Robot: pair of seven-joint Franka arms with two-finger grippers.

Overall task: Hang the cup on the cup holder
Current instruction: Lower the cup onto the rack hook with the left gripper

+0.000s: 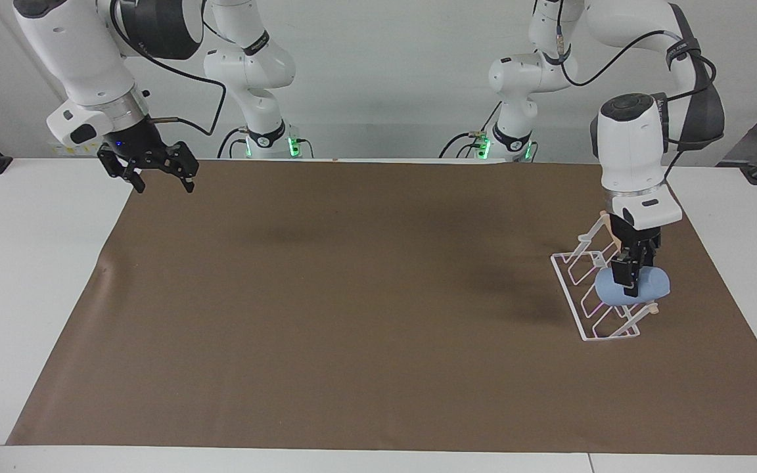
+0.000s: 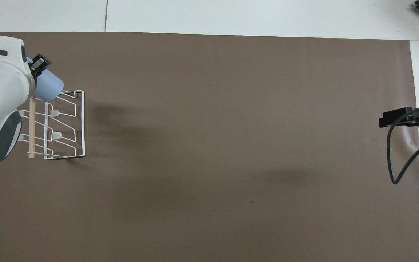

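brown paper mat fills mid-frame, white wire cup holder with wooden rod sits at right, where the left gripper clenches the light-blue plastic cup, likely light, rigid, slippery, best pinched mid-wall; right gripper waits released, upper left.

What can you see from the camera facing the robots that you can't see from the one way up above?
Only the facing view shows both whole arms, their bases, and the right end effector open over the mat's edge, waiting.

Only the overhead view shows the cup holder's wire prongs laid out from above.

Both show the left end effector shut on the blue cup, held on its side over the cup holder at the left arm's end of the table.
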